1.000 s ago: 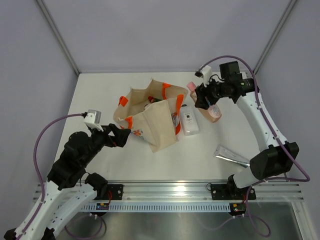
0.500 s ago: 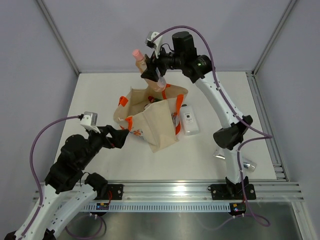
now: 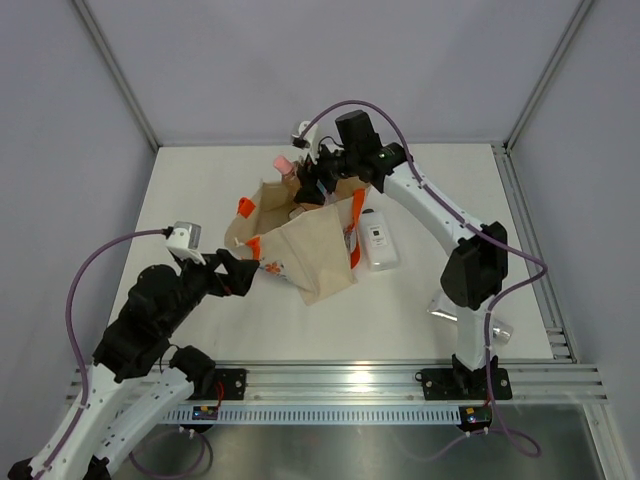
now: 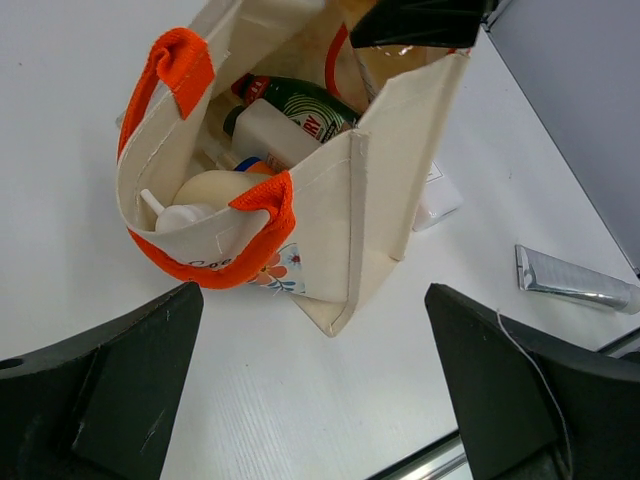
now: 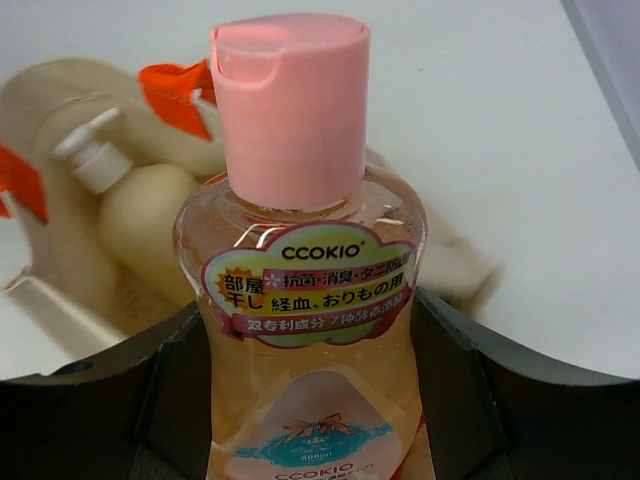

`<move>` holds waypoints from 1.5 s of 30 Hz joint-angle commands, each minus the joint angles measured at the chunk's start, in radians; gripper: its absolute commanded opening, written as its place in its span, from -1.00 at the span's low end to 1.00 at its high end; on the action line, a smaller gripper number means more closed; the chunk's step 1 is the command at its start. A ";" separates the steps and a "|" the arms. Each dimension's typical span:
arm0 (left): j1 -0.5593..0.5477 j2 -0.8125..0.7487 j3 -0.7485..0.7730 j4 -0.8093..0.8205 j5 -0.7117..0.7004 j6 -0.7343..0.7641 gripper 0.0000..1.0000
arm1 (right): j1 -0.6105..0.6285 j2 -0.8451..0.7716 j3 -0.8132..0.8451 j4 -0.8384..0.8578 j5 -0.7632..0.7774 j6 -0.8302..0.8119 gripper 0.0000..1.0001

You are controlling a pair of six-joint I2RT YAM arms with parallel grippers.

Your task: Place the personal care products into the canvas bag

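The canvas bag (image 3: 305, 240) stands open mid-table, its orange handles (image 4: 180, 60) up. My right gripper (image 3: 318, 183) is over the bag's far rim, shut on a clear pink bottle (image 5: 300, 270) with a pink cap (image 3: 283, 162); both fingers (image 5: 165, 400) press its sides. Inside the bag lie a beige pump bottle (image 4: 205, 192), a white cylinder (image 4: 272, 135) and a green item (image 4: 305, 100). A white flat bottle (image 3: 376, 240) lies just right of the bag. A silver tube (image 4: 575, 282) lies further right. My left gripper (image 4: 320, 400) stands open by the bag's near left corner, holding nothing.
The right arm's elbow (image 3: 470, 270) hangs over the table's right half and partly covers the silver tube (image 3: 440, 310). Grey walls and frame posts close in the back and sides. The rail (image 3: 330, 380) runs along the near edge.
My right arm carried the pink bottle from the table's right side up over the bag, then lowered it to the bag's mouth. The left arm stayed still.
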State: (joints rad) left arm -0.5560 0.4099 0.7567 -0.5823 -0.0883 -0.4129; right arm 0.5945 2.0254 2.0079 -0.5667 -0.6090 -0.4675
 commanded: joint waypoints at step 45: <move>0.001 0.104 0.036 0.128 0.225 -0.027 0.98 | -0.182 -0.428 -0.123 -0.126 0.223 0.375 0.99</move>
State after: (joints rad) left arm -0.5560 0.5411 0.7521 -0.5014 0.0933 -0.4492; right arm 0.4992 1.7462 2.0315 -0.8619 -0.4583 -0.3077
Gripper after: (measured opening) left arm 0.987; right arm 0.993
